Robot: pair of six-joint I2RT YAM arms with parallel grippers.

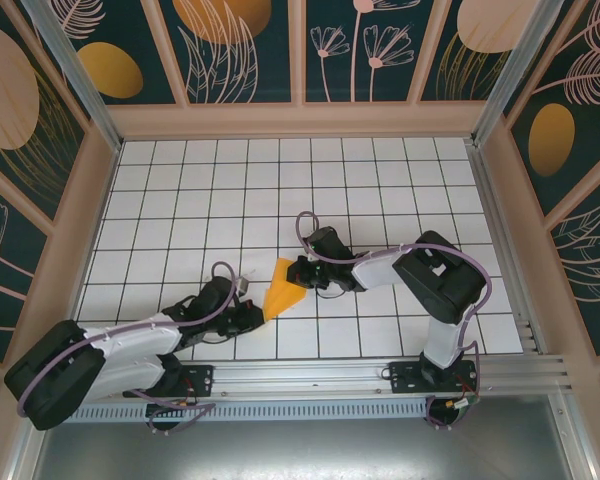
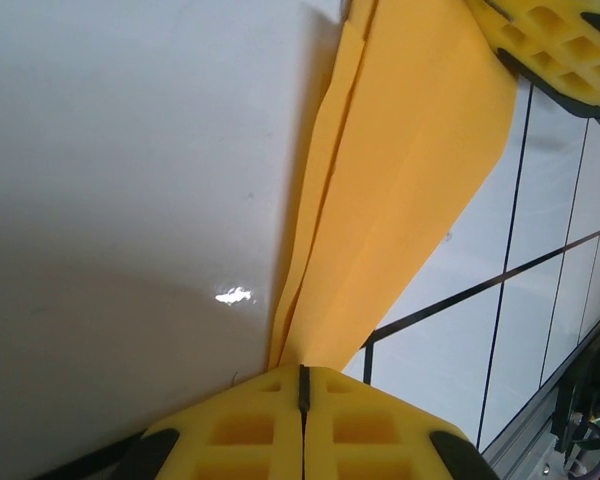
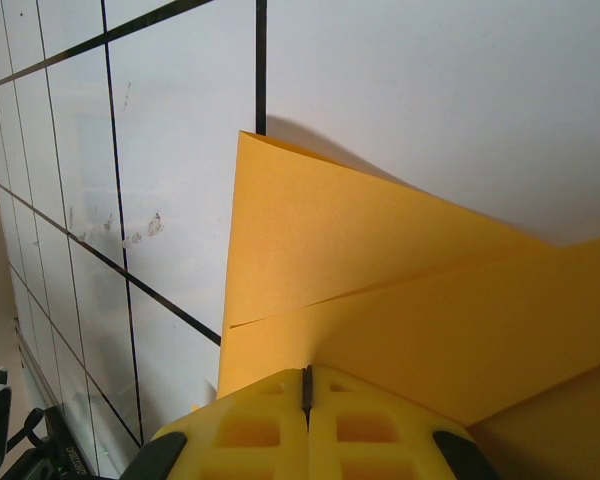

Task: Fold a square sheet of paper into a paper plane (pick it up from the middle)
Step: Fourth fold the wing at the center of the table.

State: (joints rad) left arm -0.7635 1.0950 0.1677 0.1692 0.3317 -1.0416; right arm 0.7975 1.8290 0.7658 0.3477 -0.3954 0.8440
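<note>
White grid-tile counter [image 1: 380,190], leafy wallpaper [image 1: 400,50] all round, and me in the middle of it with a half-made paper plane [image 1: 282,290]. It's already a narrow orange-yellow wedge, and from the left wrist I can see several layers stacked along one long edge.

My left fingers [image 2: 325,405] are pressed together on the pointed end. My right fingers [image 3: 330,405] are clamped on the wide end, right where a crease runs across it. Going by the shadow under the paper, I'd say it's held just off the tiles, but I can't be sure.

My guess is we're mid-fold, somewhere around the wing creases. The next move probably needs one side to stay pinched while the other lets go and takes a new hold on a flap, without pulling the layers out of line.

The only things crowding me are my own two arms, which are close together, and their cables [image 1: 305,225].
</note>
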